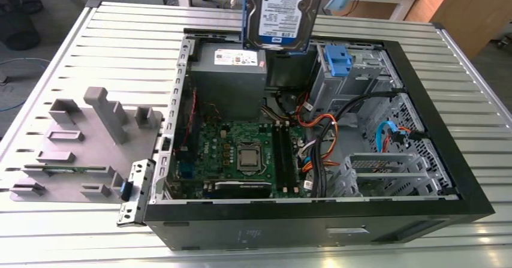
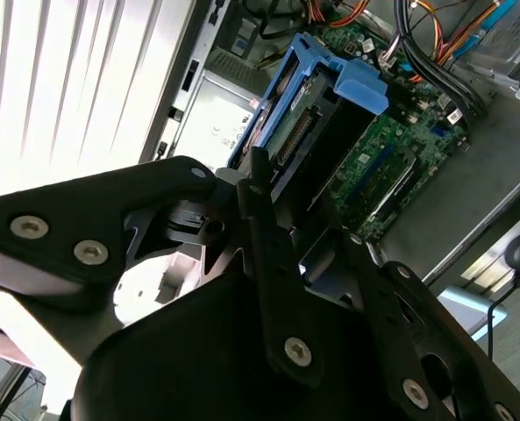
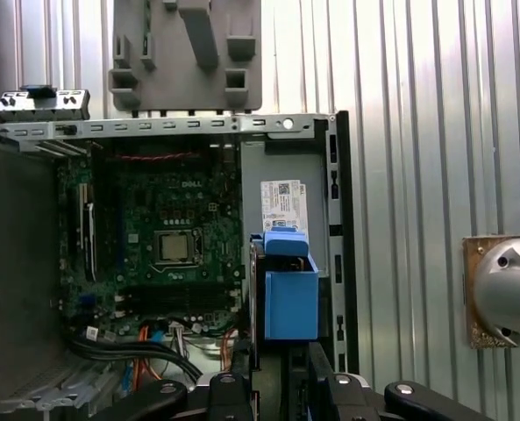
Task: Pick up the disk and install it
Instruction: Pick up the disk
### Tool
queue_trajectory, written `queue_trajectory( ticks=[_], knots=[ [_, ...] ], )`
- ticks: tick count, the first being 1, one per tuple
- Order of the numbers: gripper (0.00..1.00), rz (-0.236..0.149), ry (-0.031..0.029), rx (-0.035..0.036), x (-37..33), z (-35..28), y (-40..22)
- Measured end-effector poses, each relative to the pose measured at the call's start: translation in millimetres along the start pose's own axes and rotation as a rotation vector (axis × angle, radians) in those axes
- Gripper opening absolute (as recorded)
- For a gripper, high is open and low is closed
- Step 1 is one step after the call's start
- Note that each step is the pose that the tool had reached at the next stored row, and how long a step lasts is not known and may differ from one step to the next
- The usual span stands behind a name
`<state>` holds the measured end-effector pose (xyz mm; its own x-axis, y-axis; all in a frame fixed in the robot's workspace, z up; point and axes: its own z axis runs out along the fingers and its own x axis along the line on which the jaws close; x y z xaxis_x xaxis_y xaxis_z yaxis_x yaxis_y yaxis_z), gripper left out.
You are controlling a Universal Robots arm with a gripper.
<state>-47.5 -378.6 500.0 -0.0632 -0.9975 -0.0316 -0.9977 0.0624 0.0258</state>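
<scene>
Slatted metal worktop [image 1: 96, 52] carrying an open black computer case [image 1: 448, 178], set toward the worktop's edge at the exterior view's right. A grey moulded fixture [image 1: 88, 142] lies beside the case, near the opposite edge. Inside the case, in order of size, are the green motherboard [image 1: 240, 145] on the floor and the grey power-supply box [image 1: 228, 79] against the far wall. A bare metal drive cage [image 1: 356, 85] with a blue plastic latch [image 1: 336, 58] stands in the far corner at the exterior view's right. The disk [image 1: 282, 13] hangs clear above that far wall, between power supply and cage, label toward the exterior camera, long axis vertical. The gripper [image 3: 283, 373] has its fingers [image 3: 334, 386] closed on the disk's upper end, one at either side. The drive thus extends straight down from the fingers toward the case. In the first wrist view its blue-railed lower end lies just beside the power supply's white sticker [image 3: 281, 206], judged to be over the cage corner.
</scene>
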Motion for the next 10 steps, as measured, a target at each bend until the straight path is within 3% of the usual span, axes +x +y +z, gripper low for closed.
queue_trajectory(
  ticks=[10],
  knots=[
    [0.35, 0.0, 0.0001, 0.0, -2.8, -0.3, -23.3]
  ],
)
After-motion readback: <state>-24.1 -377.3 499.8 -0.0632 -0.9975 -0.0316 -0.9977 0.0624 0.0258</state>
